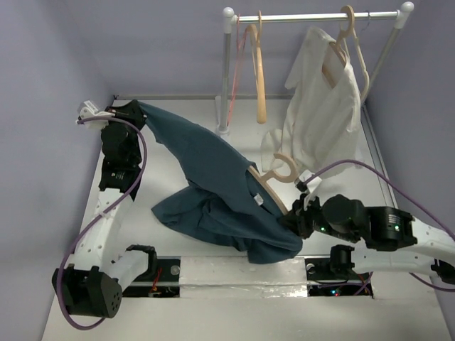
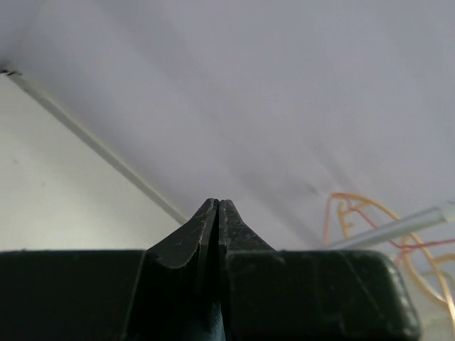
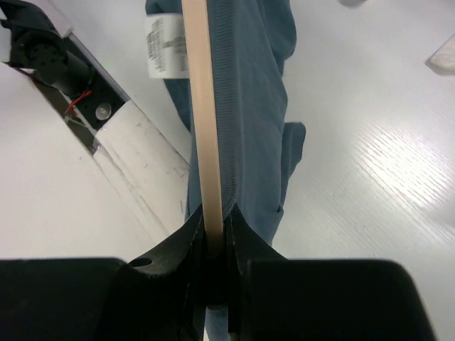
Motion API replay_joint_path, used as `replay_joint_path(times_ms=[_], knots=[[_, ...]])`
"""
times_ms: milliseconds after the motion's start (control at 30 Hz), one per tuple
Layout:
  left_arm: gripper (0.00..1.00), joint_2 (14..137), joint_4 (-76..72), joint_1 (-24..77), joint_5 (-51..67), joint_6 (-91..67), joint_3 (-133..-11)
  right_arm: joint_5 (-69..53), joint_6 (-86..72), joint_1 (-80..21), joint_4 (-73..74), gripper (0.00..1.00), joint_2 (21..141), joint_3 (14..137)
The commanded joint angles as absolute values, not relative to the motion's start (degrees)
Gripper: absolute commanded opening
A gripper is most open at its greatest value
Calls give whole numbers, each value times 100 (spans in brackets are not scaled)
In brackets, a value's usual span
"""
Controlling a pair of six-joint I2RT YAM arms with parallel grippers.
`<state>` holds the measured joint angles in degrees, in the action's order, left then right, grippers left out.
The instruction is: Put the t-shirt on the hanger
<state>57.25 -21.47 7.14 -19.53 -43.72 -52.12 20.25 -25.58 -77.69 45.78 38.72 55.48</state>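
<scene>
The dark teal t-shirt [image 1: 213, 177] hangs stretched between my two grippers, its lower folds resting on the table. My left gripper [image 1: 139, 111] is raised at the far left and shut on one edge of the shirt. In the left wrist view [image 2: 217, 203] the jaws are closed with a strip of teal cloth [image 2: 213, 328] between them. The pale tan hanger [image 1: 279, 174] lies partly inside the shirt, its hook sticking out to the right. My right gripper [image 1: 291, 222] is shut on the hanger's arm [image 3: 201, 128] along with shirt cloth [image 3: 256, 106]. The pale neck label [image 3: 162, 46] shows beside it.
A clothes rack [image 1: 313, 15] stands at the back right with a cream-white garment [image 1: 323, 121], a yellow-orange hanger [image 1: 259, 78] and a thin pink hanger [image 1: 238, 50]. Purple walls close in the left and back. The rack's base post [image 1: 226, 106] stands behind the shirt.
</scene>
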Motion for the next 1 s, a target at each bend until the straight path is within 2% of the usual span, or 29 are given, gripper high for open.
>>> replay_joint_path(times_ms=[0, 167, 300, 400, 533, 633, 667, 767, 967], knots=[[0, 5731, -2127, 440, -1784, -4421, -5327, 2092, -2795, -7770, 5062, 0, 3534, 6055], [0, 5388, -1908, 387, -1872, -4395, -5160, 2179, -2690, -7770, 5413, 0, 3419, 6907], [0, 4905, -1907, 387, -1697, -4491, -4398, 2355, -2663, -7770, 5756, 0, 3524, 7549], [0, 4387, -2232, 387, -997, -4631, -3669, 2364, -2750, -7770, 6134, 0, 3849, 7708], [0, 3641, -2006, 501, -668, -4527, -3454, 2259, -2961, -7770, 6407, 0, 4244, 7471], [25, 3149, -1689, 553, -510, -4360, -3559, 2285, -3224, -7770, 6565, 0, 4359, 7235], [40, 3042, -1618, 554, -458, -4325, -3603, 2355, -3295, -7770, 6670, 0, 4438, 7207], [56, 2760, -1319, 554, -133, -4184, -3788, 2591, -3629, -7770, 6977, 0, 4622, 7119], [66, 2444, -976, 554, 833, -3929, -4007, 3567, -4324, -7568, 7611, 0, 5220, 7294]])
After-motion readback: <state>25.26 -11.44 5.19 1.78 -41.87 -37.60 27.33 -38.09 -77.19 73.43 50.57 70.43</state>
